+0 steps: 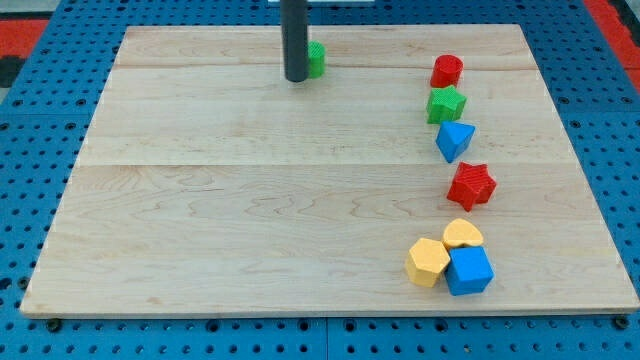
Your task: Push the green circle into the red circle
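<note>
The green circle (316, 59) sits near the view's top, a little left of centre, half hidden behind my rod. My tip (296, 77) rests on the board touching the green circle's left side. The red circle (446, 71) lies far to the view's right of it, near the top right of the board.
Below the red circle stand a green star (446, 104), a blue triangle (455, 140) and a red star (471, 185). At the lower right cluster a yellow hexagon (428, 262), a yellow heart (462, 235) and a blue cube (469, 270). The wooden board (250, 200) lies on a blue pegboard.
</note>
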You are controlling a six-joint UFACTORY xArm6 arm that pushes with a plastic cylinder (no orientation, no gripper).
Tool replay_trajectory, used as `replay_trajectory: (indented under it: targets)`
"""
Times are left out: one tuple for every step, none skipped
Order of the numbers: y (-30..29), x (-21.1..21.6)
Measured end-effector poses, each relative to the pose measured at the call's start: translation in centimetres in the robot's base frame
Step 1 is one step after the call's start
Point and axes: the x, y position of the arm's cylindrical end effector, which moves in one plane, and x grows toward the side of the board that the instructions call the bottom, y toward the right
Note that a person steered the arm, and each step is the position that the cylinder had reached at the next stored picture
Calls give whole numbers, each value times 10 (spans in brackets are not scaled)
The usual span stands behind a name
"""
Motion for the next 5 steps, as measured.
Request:
replay_trajectory:
  targets:
    - [-18,-1]
    - [-1,-29]
    - [-12,-41]
    - [67,-45]
    - [51,-31]
